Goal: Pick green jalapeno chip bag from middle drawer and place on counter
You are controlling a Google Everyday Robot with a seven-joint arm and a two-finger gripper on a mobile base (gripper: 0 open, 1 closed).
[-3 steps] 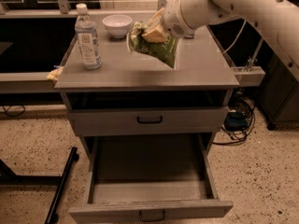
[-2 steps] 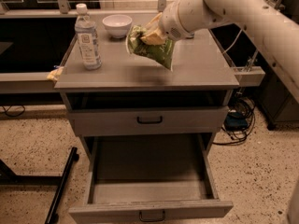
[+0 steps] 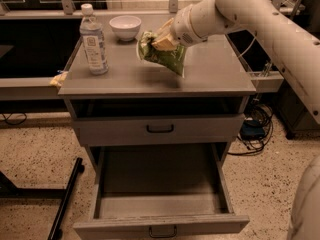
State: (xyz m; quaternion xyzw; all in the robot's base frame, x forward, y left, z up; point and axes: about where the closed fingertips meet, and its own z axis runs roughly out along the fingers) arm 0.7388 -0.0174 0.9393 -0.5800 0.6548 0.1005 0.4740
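Green jalapeno chip bag (image 3: 165,59) hangs, seemingly pinched by gripper (image 3: 161,41) above counter (image 3: 215,76).

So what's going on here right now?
The arm's gripper holds the green chip bag in the air over the counter, right of the water bottle and white bowl. The bag is not yet set down. Below, the drawer stands pulled out with nothing visible inside.

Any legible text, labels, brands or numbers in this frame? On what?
No text can be read.
Label on the water bottle: print is there, too blurred to read.
Print on the green jalapeno chip bag, held by the gripper above the counter: too blurred to read.
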